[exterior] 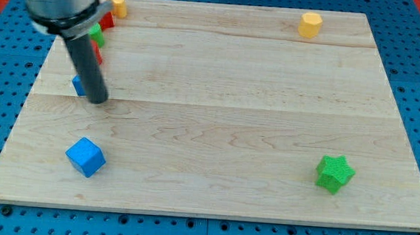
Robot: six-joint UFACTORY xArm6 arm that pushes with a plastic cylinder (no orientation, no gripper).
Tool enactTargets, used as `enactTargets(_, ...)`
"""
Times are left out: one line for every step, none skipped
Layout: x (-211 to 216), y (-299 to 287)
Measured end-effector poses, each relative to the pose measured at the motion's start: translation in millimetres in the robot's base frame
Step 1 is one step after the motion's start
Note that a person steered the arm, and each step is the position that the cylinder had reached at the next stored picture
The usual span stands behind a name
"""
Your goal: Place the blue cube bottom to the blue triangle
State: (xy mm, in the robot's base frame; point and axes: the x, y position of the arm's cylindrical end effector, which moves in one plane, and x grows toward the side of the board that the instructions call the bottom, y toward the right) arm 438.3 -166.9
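Observation:
The blue cube [85, 157] lies near the board's bottom-left corner. The blue triangle [78, 85] sits at the view's left, mostly hidden behind the rod; only a small blue edge shows. My tip [98, 100] rests on the board just right of the blue triangle, touching or nearly touching it. The blue cube is well below the tip and the triangle, apart from both.
A green block [96, 34] and a red block [106, 18] show partly behind the arm at the top left, with a yellow block [116, 3] beside them. A yellow hexagonal block [310, 24] sits at the top right. A green star [334, 173] lies at the bottom right.

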Motion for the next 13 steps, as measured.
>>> enactTargets(-5.5,-24.0)
enactTargets(-4.0,-33.7)
enactTargets(7.1,8.0)
enactTargets(59.4,31.4)
enactTargets(116.2,46.7)
enactTargets(143.1,14.5)
enactTargets(118.8,-35.3)
enactTargets(80.5,-50.9)
enactTargets(101.8,-55.0)
enactTargets(107.1,-99.9)
enactTargets(81.9,-103.4)
enactTargets(63.5,-80.2)
enactTargets(39.2,-79.5)
